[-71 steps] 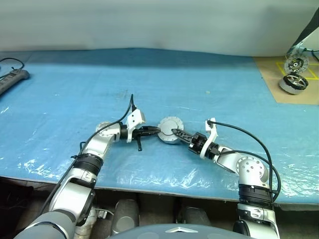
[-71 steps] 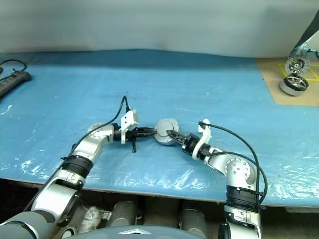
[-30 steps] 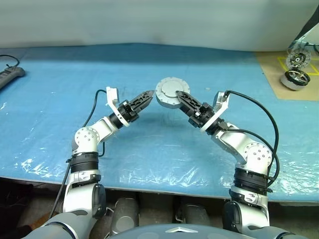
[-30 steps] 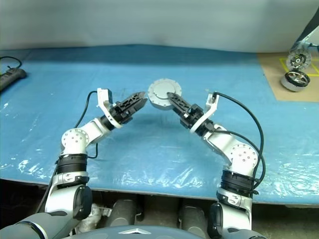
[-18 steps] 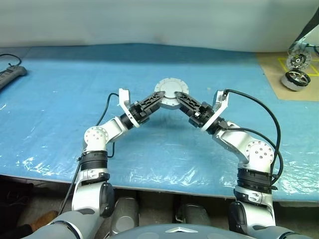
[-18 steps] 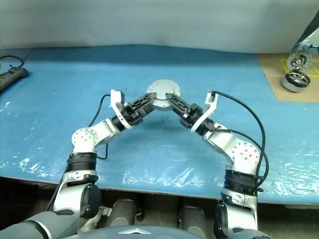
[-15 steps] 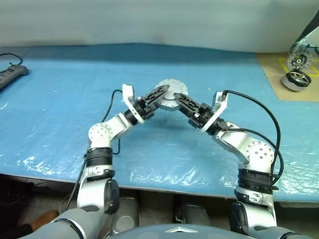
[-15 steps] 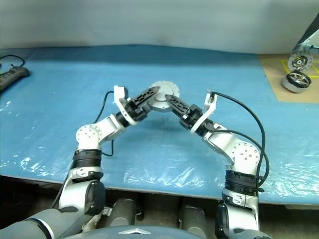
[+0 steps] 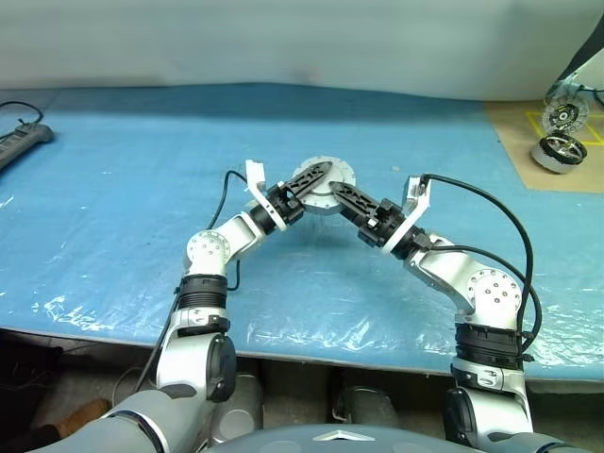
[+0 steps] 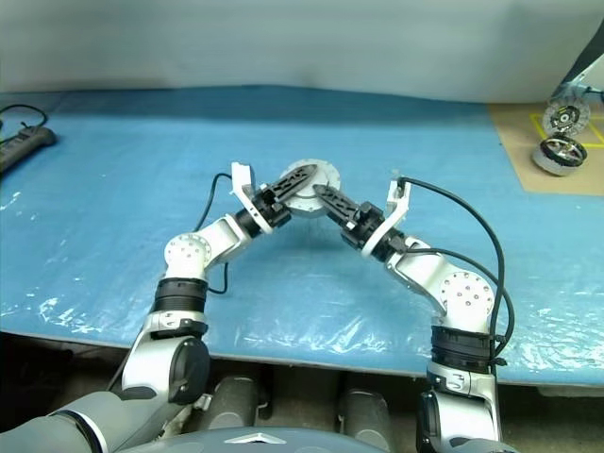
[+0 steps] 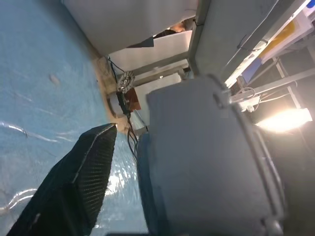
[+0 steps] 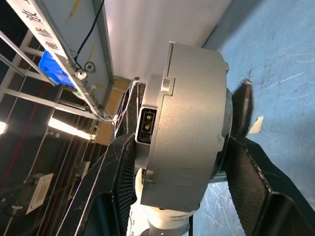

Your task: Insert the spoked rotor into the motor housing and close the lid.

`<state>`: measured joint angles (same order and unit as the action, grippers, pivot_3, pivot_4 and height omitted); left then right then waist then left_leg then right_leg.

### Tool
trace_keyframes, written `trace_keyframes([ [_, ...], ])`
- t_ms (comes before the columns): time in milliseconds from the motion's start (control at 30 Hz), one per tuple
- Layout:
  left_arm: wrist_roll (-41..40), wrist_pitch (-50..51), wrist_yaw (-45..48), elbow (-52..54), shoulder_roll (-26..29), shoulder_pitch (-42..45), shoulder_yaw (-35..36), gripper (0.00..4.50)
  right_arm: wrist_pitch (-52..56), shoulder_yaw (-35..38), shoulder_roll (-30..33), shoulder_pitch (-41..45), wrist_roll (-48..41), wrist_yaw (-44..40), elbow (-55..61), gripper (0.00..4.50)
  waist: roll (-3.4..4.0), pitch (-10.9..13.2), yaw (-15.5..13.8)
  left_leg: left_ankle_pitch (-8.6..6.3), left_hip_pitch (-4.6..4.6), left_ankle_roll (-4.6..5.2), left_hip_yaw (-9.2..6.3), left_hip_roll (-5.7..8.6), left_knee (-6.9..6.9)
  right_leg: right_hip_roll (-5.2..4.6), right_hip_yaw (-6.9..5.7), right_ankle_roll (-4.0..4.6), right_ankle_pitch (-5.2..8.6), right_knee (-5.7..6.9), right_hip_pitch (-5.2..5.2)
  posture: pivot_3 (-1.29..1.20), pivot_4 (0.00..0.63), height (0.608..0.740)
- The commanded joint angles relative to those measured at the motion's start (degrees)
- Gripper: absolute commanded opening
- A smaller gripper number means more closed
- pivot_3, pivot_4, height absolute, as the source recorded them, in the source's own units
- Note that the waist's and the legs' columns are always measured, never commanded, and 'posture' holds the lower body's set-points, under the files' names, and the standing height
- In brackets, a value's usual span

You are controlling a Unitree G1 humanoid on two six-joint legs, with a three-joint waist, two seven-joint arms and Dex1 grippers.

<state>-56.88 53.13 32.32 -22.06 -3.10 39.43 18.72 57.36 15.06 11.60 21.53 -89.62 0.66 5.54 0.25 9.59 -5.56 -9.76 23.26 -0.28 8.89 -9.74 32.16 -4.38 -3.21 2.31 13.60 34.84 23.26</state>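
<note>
motor housing (image 9: pixel 326 184): lid closed, lifted above bench (image 9: pixel 113 189) centre. clamped by right hand (image 9: pixel 342 192) from 4 o'clock; left hand (image 9: pixel 311 178) wide, straddling at 8 o'clock. risk: slipped grip, dropped unit.

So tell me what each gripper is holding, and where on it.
The right gripper clamps the motor housing across its two flat faces, lifted off the table. The left gripper closes around the housing's other side; a firm grip there cannot be told.

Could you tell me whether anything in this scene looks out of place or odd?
Yes: the motor housing is off the blue table, held in the air between the right gripper and left gripper, its plain grey face toward the camera.
</note>
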Motion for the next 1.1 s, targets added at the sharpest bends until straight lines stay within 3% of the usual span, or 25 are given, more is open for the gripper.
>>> trace_keyframes([
  [33,2.00,-0.50,-1.20,1.22,0.06,-0.73,-1.80,3.20,-1.18,0.04,-0.14,1.11,-2.94,-1.64,3.01,2.35,0.00,0.00,-0.01,0.00,0.00,0.00,-0.01,0.00,0.01,0.00,0.00,0.00,0.00,0.00,-0.01,0.00,0.150,0.740],
  [67,2.68,-0.49,-1.26,1.29,0.14,-1.05,-2.57,2.91,-1.26,-0.09,-0.11,1.19,-2.79,-1.68,3.03,2.35,0.00,0.00,-0.01,0.00,0.00,0.00,-0.02,0.00,0.02,0.00,-0.01,0.00,0.00,0.00,-0.01,0.00,0.150,0.740],
  [200,-0.32,0.31,1.75,4.54,-0.16,-2.76,-2.06,2.71,-1.98,-0.45,-0.14,1.57,-1.89,-1.35,3.16,2.35,0.00,0.00,0.15,0.00,0.01,0.00,-0.03,0.00,0.03,0.00,-0.02,0.00,0.00,0.00,-0.02,0.00,0.150,0.740],
  [333,2.64,-0.47,-0.24,1.59,0.60,-1.47,-3.22,2.70,-3.24,-0.63,-0.54,1.60,-1.29,0.23,3.46,2.35,0.00,0.00,0.02,0.00,0.01,0.00,-0.05,-0.01,0.03,0.01,-0.04,0.01,0.00,0.01,-0.01,0.00,0.150,0.740],
  [500,0.84,-2.22,1.73,0.45,0.84,-0.03,-0.80,2.70,-5.32,-0.57,-0.68,2.14,1.77,0.53,3.62,2.35,0.00,0.00,-0.01,0.00,0.03,0.01,-0.06,0.01,0.09,-0.01,-0.04,0.00,0.00,-0.02,-0.05,0.00,0.150,0.740],
  [533,1.35,-3.07,1.63,-0.13,1.01,0.49,-0.69,2.70,-5.45,-0.56,-0.71,2.20,1.84,0.36,3.50,3.06,0.00,0.00,-0.02,0.00,0.03,0.01,-0.06,-0.01,0.09,-0.01,-0.04,0.00,0.00,-0.01,-0.05,0.00,0.150,0.740],
  [667,1.24,-7.24,1.86,-5.04,2.07,4.86,2.67,2.54,-4.96,-1.12,-0.21,2.27,1.14,-0.62,3.07,4.31,0.00,0.00,-0.03,0.00,0.03,0.01,-0.06,0.00,0.09,-0.01,-0.05,0.00,0.00,-0.02,-0.05,0.00,0.150,0.740],
  [1000,4.95,-17.70,1.59,-14.02,6.68,10.51,6.57,2.54,-5.17,-1.30,1.16,1.64,2.90,-0.84,3.10,4.31,0.00,0.00,-0.06,0.00,0.08,0.02,-0.13,0.03,0.06,0.00,-0.07,0.00,-0.01,-0.05,-0.04,0.00,0.150,0.740],
  [1100,9.83,-25.88,-1.23,-18.70,9.48,11.35,7.37,2.54,-6.67,-4.38,5.52,-0.46,13.42,-3.71,6.98,4.31,-0.02,0.01,-0.16,-0.01,0.10,0.03,-0.19,0.03,0.07,0.00,-0.12,-0.01,-0.01,-0.05,-0.04,0.00,0.150,0.740],
])
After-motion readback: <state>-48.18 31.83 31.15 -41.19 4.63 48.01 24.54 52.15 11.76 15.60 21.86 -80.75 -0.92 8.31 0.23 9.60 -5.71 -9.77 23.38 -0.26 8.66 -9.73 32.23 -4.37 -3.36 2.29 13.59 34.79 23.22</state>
